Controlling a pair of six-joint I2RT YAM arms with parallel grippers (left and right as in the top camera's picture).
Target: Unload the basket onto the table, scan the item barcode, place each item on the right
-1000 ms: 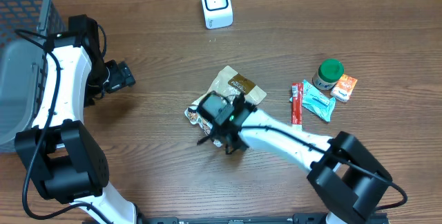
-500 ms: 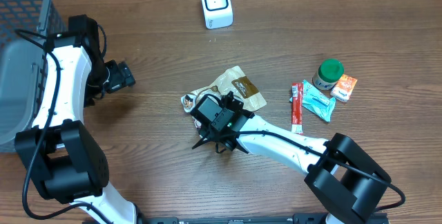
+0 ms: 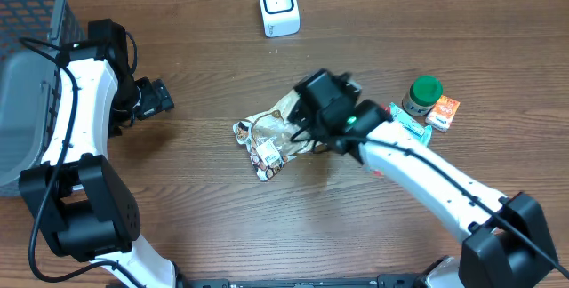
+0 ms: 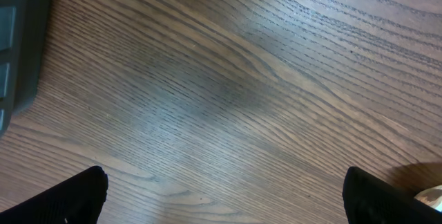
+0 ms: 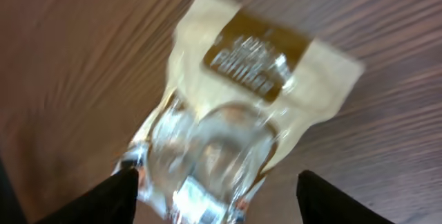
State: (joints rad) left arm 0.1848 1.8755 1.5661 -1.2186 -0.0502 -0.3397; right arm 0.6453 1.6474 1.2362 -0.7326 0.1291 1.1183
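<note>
The item, a tan and clear snack bag (image 3: 271, 139), lies flat on the wooden table with a white barcode label (image 3: 267, 156) facing up at its lower end. My right gripper (image 3: 313, 133) hovers over the bag's upper right part, open. In the right wrist view the bag (image 5: 228, 113) is blurred below the widely spread fingers (image 5: 114, 198), and nothing is pinched between them. The white scanner (image 3: 278, 5) stands at the back of the table. My left gripper (image 3: 156, 99) is open over bare wood (image 4: 224, 207), far left of the bag.
A grey basket (image 3: 27, 66) fills the far left, and its edge (image 4: 14, 37) shows in the left wrist view. At the right lie a green-capped bottle (image 3: 424, 94), an orange packet (image 3: 444, 113), a teal packet (image 3: 411, 130) and a red stick (image 3: 381, 137).
My right gripper opened, let go of the bag and swung up and to the right. The bag now lies on the table with its label up. The left arm has not moved.
</note>
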